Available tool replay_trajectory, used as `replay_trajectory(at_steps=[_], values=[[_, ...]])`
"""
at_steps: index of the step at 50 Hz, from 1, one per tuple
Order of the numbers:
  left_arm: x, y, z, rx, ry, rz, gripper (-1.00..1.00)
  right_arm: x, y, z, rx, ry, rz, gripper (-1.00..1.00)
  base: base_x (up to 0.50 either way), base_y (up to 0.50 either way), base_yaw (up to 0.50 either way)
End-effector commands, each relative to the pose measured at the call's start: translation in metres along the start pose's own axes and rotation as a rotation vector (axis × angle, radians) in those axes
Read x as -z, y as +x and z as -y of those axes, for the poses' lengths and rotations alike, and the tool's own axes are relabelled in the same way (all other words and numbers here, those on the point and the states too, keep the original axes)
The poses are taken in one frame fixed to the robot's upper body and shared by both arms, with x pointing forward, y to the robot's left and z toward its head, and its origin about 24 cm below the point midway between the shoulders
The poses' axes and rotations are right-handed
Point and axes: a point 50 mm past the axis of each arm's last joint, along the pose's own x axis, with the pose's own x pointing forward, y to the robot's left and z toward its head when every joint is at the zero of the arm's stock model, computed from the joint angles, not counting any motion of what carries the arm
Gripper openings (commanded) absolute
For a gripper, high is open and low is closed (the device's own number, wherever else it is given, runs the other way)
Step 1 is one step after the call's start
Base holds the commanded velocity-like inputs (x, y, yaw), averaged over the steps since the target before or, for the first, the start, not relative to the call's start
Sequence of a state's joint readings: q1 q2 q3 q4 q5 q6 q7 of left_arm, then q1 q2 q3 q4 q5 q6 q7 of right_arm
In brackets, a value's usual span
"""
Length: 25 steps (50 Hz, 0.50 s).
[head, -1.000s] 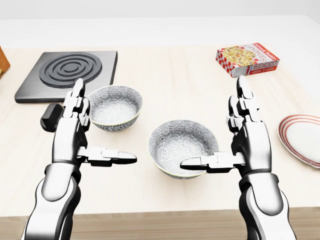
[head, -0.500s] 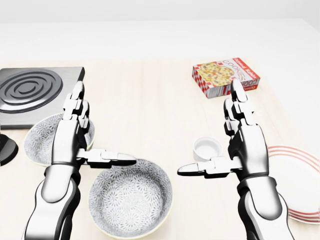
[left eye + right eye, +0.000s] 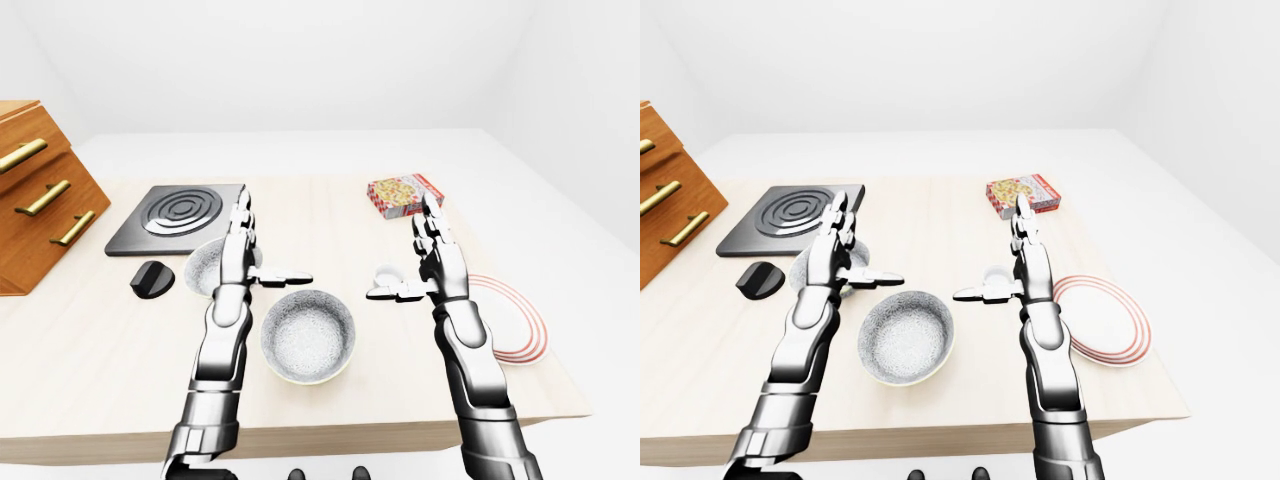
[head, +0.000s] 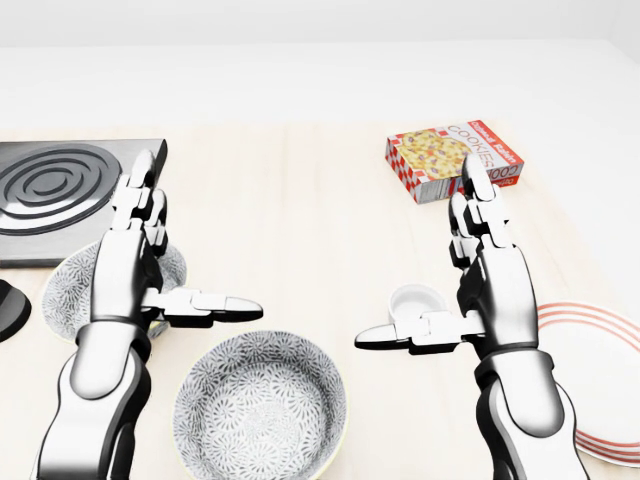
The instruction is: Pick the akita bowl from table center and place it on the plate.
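Head view: akita bowl point(image 4: 260, 405) below left hand point(image 4: 127, 272)

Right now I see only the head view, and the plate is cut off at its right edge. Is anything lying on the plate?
Observer: No. The right-eye view shows the whole plate, red-ringed and bare, to the right of the right hand.
Operator: And the dark shape at my left edge?
Observer: It is a small black object, lying just below the hob in the left-eye view.
Operator: Is anything further left?
Observer: Yes, a wooden drawer cabinet with brass handles, at that view's left edge.
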<state>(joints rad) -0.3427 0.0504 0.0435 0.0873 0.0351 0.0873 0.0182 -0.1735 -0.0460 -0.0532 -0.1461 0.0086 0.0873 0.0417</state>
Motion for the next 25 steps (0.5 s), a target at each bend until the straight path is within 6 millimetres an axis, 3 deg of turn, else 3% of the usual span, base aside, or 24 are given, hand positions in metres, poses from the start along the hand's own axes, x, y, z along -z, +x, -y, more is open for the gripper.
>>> replay_trajectory(at_steps=[1, 9, 16, 25], values=[[-0.008, 0.009, -0.017, -0.040, 0.060, 0.022, 1.00, 0.002, 0.000, 0.000, 0.000, -0.004, -0.007, 1.00, 0.00, 0.00, 0.00], [0.014, 0.025, -0.048, -0.069, 0.338, -0.051, 1.00, 0.004, -0.001, 0.000, 0.000, -0.007, -0.017, 1.00, 0.00, 0.00, 0.00], [0.038, 0.017, -0.060, -0.057, 0.558, -0.123, 1.00, 0.006, -0.003, 0.000, -0.001, -0.009, -0.024, 1.00, 0.00, 0.00, 0.00], [0.051, 0.014, -0.079, -0.106, 0.772, -0.186, 1.00, 0.005, -0.002, -0.001, -0.003, -0.010, -0.023, 1.00, 0.00, 0.00, 0.00]])
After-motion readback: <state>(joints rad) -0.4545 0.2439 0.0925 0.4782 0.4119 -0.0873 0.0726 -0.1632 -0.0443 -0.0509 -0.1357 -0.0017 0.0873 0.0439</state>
